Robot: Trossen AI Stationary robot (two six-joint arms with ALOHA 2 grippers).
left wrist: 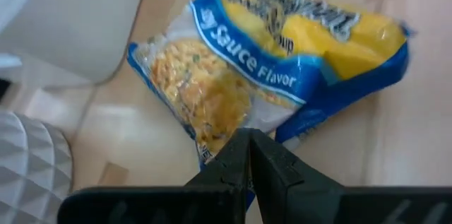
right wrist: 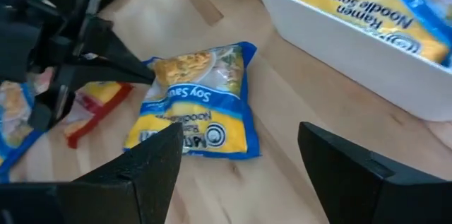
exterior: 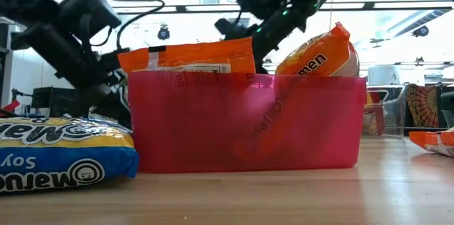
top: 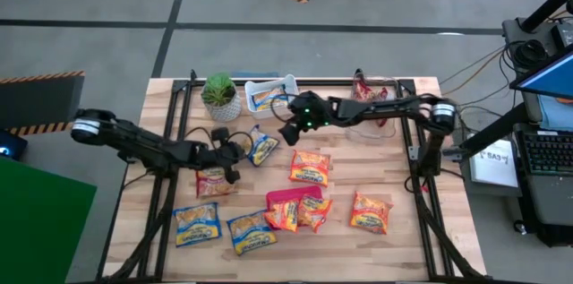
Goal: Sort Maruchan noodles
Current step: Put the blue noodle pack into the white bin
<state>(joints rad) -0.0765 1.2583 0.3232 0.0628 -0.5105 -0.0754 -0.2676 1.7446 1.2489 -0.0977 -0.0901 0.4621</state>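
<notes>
High view, left to right: left tool (top: 235,151) pinched shut, tip touching edge of blue-and-yellow crinkly soy-sauce packet (top: 262,147) lying flat on wooden counter (top: 403,239); whether it grips, cannot tell. White plastic bin (top: 270,94) behind already holds one blue packet. Right tool (top: 288,129) hangs wide, empty, just beside same packet. Pink plastic bin (top: 288,197) holds orange packets. Left to sort, by judgement: dark red packet (top: 215,181), two blue packets front-left, orange packets mid and right.

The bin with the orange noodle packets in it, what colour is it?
The bin is translucent pink. It shows best in the low view.
</notes>
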